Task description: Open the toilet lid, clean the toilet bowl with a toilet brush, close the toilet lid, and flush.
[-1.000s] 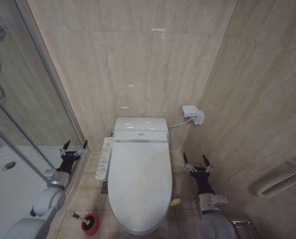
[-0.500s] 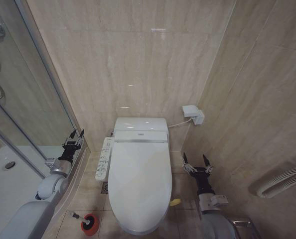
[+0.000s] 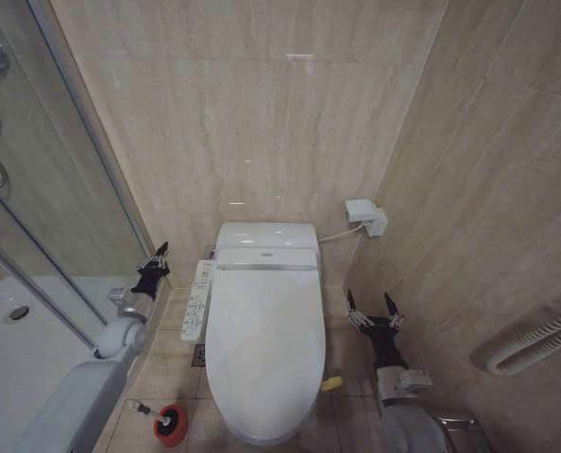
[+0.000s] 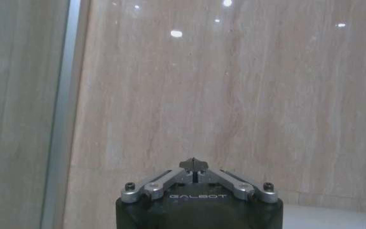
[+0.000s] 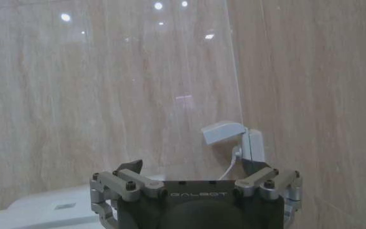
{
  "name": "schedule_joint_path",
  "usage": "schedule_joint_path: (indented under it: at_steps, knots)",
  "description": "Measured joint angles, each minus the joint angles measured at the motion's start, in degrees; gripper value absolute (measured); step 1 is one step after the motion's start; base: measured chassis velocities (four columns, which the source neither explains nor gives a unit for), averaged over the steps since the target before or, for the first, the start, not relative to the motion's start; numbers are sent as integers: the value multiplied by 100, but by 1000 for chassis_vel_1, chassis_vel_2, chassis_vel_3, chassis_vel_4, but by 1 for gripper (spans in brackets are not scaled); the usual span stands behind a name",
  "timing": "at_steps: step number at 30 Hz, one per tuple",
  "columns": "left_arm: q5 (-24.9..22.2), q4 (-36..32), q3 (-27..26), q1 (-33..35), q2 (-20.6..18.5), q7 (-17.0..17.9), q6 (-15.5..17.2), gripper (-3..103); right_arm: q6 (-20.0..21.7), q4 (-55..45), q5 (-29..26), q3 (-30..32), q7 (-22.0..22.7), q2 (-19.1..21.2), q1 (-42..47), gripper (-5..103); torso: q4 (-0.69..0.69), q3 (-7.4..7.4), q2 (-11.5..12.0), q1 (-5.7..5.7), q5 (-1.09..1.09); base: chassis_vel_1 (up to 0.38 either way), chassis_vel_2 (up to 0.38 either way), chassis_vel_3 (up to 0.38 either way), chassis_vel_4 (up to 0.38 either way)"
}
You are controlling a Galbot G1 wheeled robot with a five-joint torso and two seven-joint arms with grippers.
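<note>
We stand facing the toilet with the toilet lid (image 3: 264, 340) down flat over the bowl, its long axis running from the tank at the wall toward us, so nothing of the task looks done yet. The yellow loop (image 3: 331, 383) on the lid's strap lies at the lid's right edge, near the front, on the floor side. Our right tool (image 3: 373, 307) hovers just right of the lid's middle stretch, fingers spread wide and pointing at the back wall; the loop sits nearer us than that tool and a little toward the lid, so we judge the right arm the nearer one for lifting. Our left tool (image 3: 157, 261) hangs on the lid's other side, beside the control panel (image 3: 197, 299) and close to the glass shower door (image 3: 44, 179), fingers pressed together to a point. The toilet brush (image 3: 146, 410) rests in its red holder (image 3: 170, 424) on the floor at the lid's front left, below the left arm. The left wrist view confirms the pinched tips (image 4: 194, 164) aimed at bare wall tile; the right wrist view shows the spread fingers (image 5: 122, 179) and, beyond them, the wall socket box (image 5: 234, 138) and a corner of the tank.
</note>
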State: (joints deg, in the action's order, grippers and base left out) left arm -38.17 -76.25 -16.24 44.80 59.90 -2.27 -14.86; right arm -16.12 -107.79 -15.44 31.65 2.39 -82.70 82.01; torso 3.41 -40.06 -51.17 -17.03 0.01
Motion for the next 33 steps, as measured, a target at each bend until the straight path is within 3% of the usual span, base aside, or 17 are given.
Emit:
schedule_joint_path:
  at_steps: [12,24,33]
  knots:
    - [-230,992,766,-1118,338,-52,-44,0,0,0,0,0,0,0,0,100,0,0,0,0,-1,0,0,0,0]
    - [-223,1620,1083,-1529,470,284,322,0,0,0,0,0,0,0,0,100,-2,0,0,0,-1,0,0,0,0]
    - [-880,1931,1353,-1918,451,219,715,0,0,0,0,0,0,0,0,100,0,0,0,0,-1,0,0,0,0]
